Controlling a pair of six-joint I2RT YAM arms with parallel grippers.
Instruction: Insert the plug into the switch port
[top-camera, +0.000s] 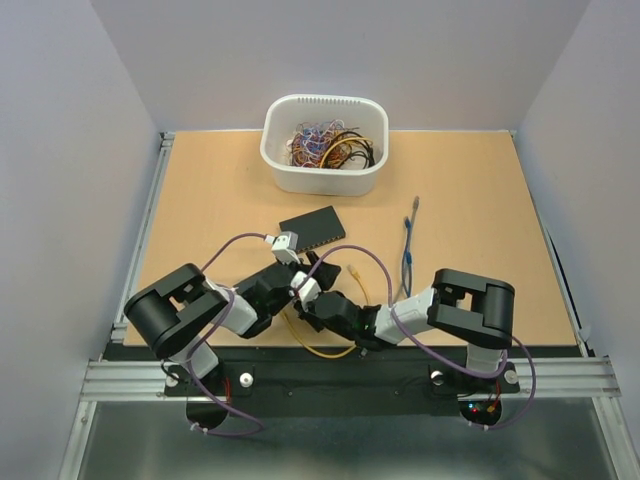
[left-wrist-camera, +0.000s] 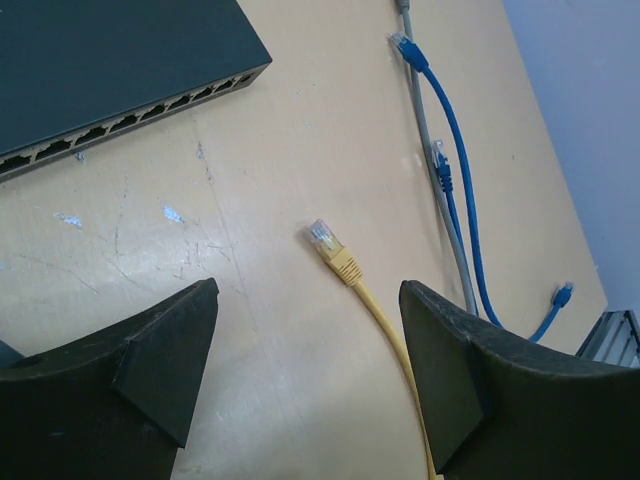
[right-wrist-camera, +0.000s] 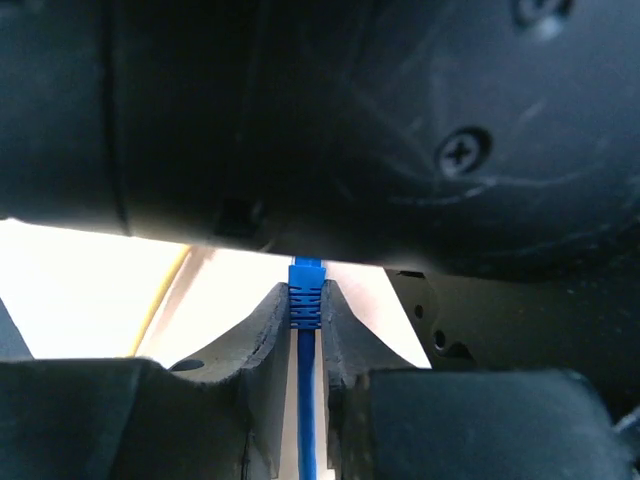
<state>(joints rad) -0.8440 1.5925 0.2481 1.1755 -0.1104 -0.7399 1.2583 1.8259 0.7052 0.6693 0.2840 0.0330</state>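
The black switch (top-camera: 312, 228) lies flat on the wooden table, and its row of ports (left-wrist-camera: 150, 112) faces the near side. My right gripper (right-wrist-camera: 305, 300) is shut on the ribbed boot of a blue plug (right-wrist-camera: 305, 272), with the blue cable trailing back between the fingers. The plug's tip is hidden behind the left arm's dark body, which crosses just above it. My left gripper (left-wrist-camera: 308, 300) stands open over bare table, with nothing between its fingers. A yellow plug (left-wrist-camera: 325, 238) lies just ahead of it, a short way from the switch ports.
A white basket (top-camera: 270, 150) of tangled cables stands at the back, behind the switch. Loose blue cables (left-wrist-camera: 455, 150) and a grey cable (left-wrist-camera: 430, 150) lie to the right of the yellow one. The two arms cross closely near the front edge.
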